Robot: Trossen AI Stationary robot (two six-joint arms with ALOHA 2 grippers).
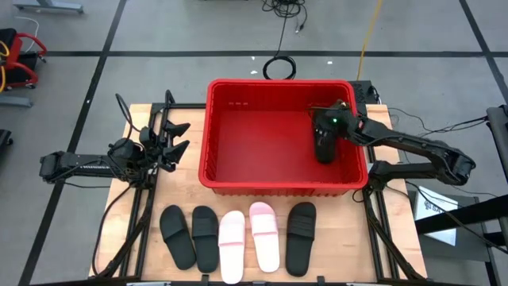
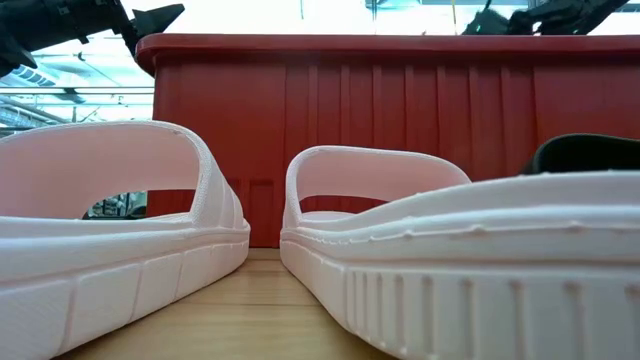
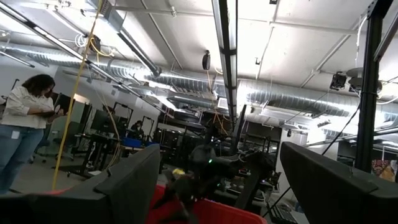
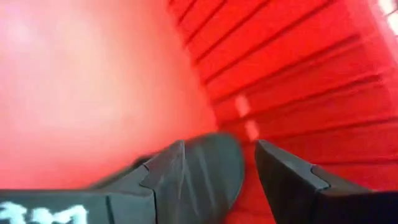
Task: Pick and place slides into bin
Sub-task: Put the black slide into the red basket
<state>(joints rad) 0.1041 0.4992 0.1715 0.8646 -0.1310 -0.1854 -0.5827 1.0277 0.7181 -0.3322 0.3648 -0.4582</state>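
The red bin (image 1: 282, 184) sits in the upper middle of the high view on the wooden bench (image 1: 389, 119). Its floor is bare except toward its right side, where one black slide (image 1: 325, 148) lies under the right end effector (image 1: 326, 135), whose arm reaches in over the bin's right rim. In the right wrist view the fingers (image 4: 292, 180) stand apart on either side of the slide's dark sole (image 4: 208, 168), close against it; I cannot tell whether they press on it.

Five slides lie in a row on the bench along the lower edge of the high view, outside the bin: two black ones (image 1: 190, 236) at the left, two pale pink ones (image 1: 249, 237) in the middle, one black one (image 1: 301, 237) at the right.

The left end effector (image 1: 176, 137) waits just left of the bin, its fingers spread apart.
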